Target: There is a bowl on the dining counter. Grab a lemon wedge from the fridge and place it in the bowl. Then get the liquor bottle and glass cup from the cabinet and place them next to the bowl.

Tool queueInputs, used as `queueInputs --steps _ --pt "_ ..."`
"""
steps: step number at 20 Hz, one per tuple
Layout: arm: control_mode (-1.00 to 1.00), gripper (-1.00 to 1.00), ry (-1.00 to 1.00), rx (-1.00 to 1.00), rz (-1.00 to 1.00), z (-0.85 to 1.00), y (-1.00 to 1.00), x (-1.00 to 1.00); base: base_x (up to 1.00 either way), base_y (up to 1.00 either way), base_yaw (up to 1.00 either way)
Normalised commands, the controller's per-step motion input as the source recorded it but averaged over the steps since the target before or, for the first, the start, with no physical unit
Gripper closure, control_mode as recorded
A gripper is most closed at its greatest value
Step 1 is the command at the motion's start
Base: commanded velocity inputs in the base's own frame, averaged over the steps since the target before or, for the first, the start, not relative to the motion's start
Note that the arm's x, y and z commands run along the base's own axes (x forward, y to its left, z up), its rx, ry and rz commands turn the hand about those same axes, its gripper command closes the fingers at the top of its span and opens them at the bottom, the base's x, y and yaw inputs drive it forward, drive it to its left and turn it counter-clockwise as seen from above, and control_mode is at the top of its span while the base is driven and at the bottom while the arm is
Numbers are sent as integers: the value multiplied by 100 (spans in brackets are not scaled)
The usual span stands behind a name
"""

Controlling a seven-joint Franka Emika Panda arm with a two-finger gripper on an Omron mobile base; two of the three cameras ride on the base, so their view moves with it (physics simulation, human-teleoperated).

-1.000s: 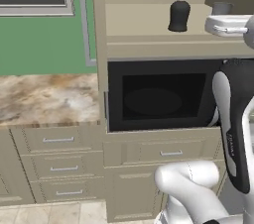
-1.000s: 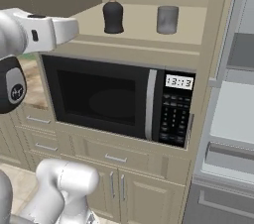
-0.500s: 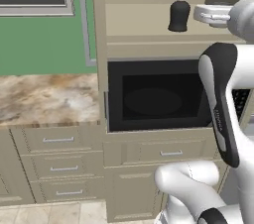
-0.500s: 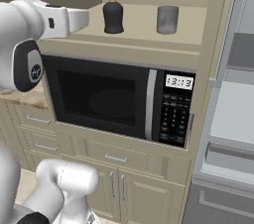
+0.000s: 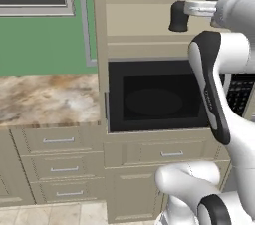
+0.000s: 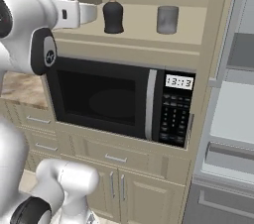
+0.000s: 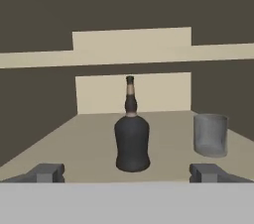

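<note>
A dark liquor bottle (image 5: 178, 12) (image 6: 113, 12) (image 7: 132, 141) stands upright on the open cabinet shelf (image 6: 144, 29) above the microwave. A grey glass cup (image 6: 167, 20) (image 7: 210, 135) stands on the same shelf, a short way to the bottle's right. My gripper (image 5: 191, 8) (image 6: 92, 14) (image 7: 127, 173) is level with the shelf, just in front of the bottle and pointing at it. It is open, with the fingertips (image 7: 47, 172) wide apart and nothing between them. The bowl and the lemon wedge are out of view.
Below the shelf sits a black microwave (image 5: 154, 99) (image 6: 109, 99) with its door closed. A marble counter (image 5: 45, 97) over beige drawers (image 5: 57, 142) runs to the left. A grey steel appliance front (image 6: 228, 119) stands to the right. The cabinet's back wall (image 7: 131, 94) is well behind the bottle.
The arm has swung the hand in toward the shelf, closing on the bottle. The jaws stayed wide open. Bottle and glass have not moved.
</note>
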Motion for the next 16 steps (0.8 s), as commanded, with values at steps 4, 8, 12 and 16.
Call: queueInputs --steps 4,8,12,16 --pt "-100 -100 3 0 0 0 0 42 0 0 0" --pt "-100 -100 0 0 0 0 -1 48 0 0 0" --pt "-100 -100 -1 0 0 0 -3 53 0 0 0" --pt "-100 -100 -5 0 0 0 -6 47 0 0 0"
